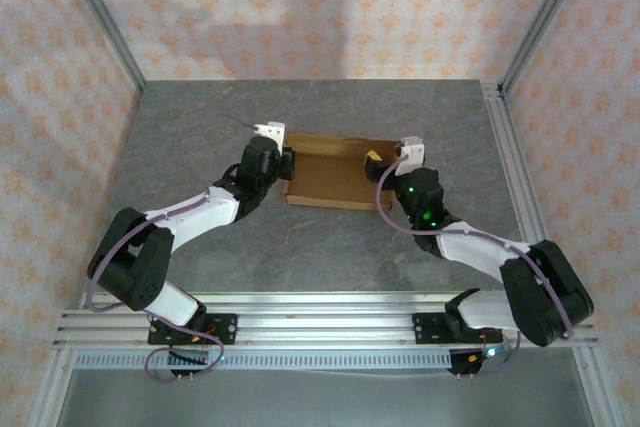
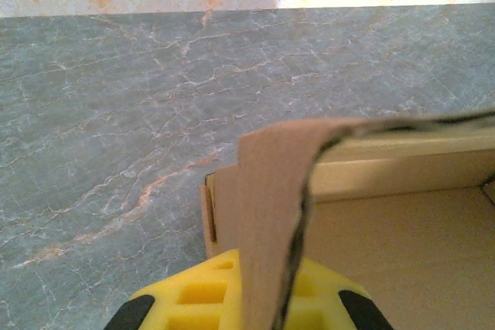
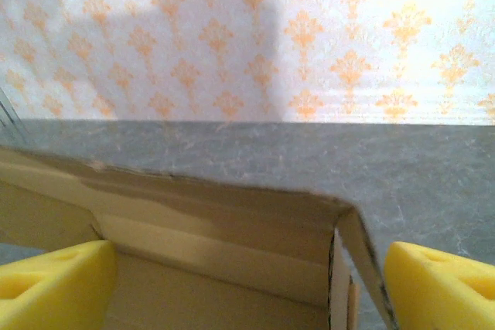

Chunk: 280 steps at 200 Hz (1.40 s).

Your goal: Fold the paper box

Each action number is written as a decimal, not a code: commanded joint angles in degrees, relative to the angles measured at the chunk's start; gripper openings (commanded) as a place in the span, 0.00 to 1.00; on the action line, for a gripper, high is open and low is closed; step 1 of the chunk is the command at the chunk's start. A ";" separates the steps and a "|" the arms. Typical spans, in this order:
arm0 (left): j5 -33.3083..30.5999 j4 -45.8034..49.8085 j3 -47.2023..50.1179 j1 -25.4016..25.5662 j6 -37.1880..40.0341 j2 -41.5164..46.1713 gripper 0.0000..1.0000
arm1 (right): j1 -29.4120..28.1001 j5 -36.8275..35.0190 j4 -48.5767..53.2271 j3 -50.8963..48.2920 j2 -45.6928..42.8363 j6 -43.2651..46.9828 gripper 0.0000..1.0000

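- The paper box (image 1: 335,179) lies on the table (image 1: 200,147) between your two grippers, top open and walls partly raised.
- Your left gripper (image 2: 263,303) is at the box's left end. A cardboard flap (image 2: 271,206) runs down between its yellow pads (image 2: 205,291), so the jaws look clenched on it, though the contact point is cut off at the picture's edge.
- Your right gripper (image 3: 247,291) is at the box's right end, jaws spread wide and released, straddling the end wall (image 3: 360,253).
- Expect thin cardboard: light, springy at the creases and easy to crumple. Pinch flaps flat, close to the fold line, never at corners.
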<state>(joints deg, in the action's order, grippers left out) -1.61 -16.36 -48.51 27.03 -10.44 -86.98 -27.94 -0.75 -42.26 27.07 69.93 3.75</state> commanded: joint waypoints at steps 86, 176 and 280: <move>0.17 2.48 2.10 0.50 0.52 -0.38 0.00 | -0.18 -7.19 32.10 16.65 -10.57 -8.68 0.92; -0.51 3.01 3.95 0.64 0.90 2.19 0.05 | 3.21 -7.01 61.85 38.77 10.08 -20.30 0.86; 3.66 6.27 12.20 1.33 -4.33 13.10 0.95 | 5.86 0.09 58.54 32.05 13.66 -27.23 0.84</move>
<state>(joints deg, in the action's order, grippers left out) 0.16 -11.53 -40.07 27.86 -13.15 -79.50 -22.33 -1.58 15.86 60.58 82.52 -21.78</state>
